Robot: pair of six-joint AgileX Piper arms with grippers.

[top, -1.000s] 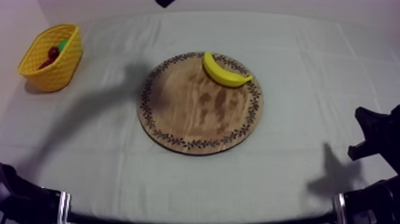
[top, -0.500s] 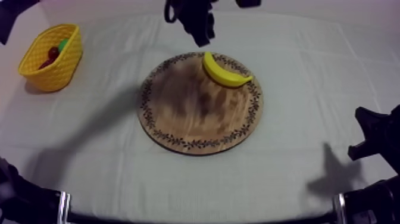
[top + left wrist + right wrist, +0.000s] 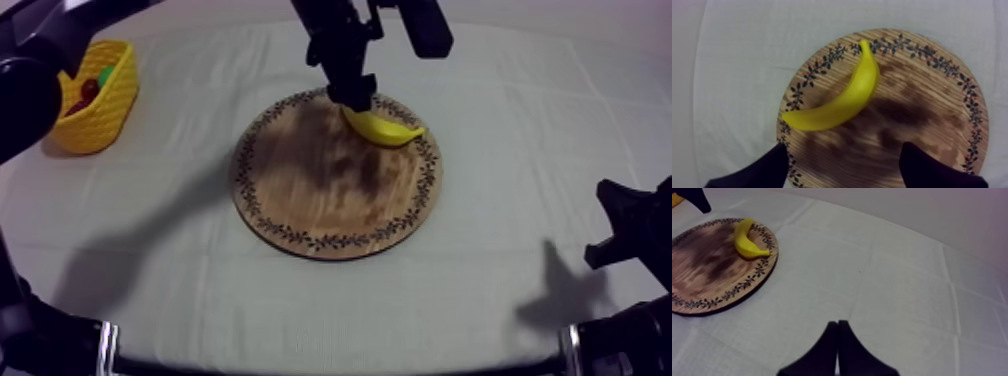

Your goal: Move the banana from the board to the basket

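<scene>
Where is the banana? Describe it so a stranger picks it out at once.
On the grey-white cloth sits a round wooden board with a patterned rim. At its far edge, right by the open left gripper, lies the banana. It is the one thing on the board, curved and plain yellow, unlike the latticed yellow basket off at the table's left.

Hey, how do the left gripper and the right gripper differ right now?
The left gripper is open, fingers apart; the right gripper is shut on nothing, fingers together as a narrow wedge. The left gripper hangs over the wooden board, close to the banana; the right gripper sits low at its own side over bare cloth, away from the board. Both have two black fingers and hold nothing.
</scene>
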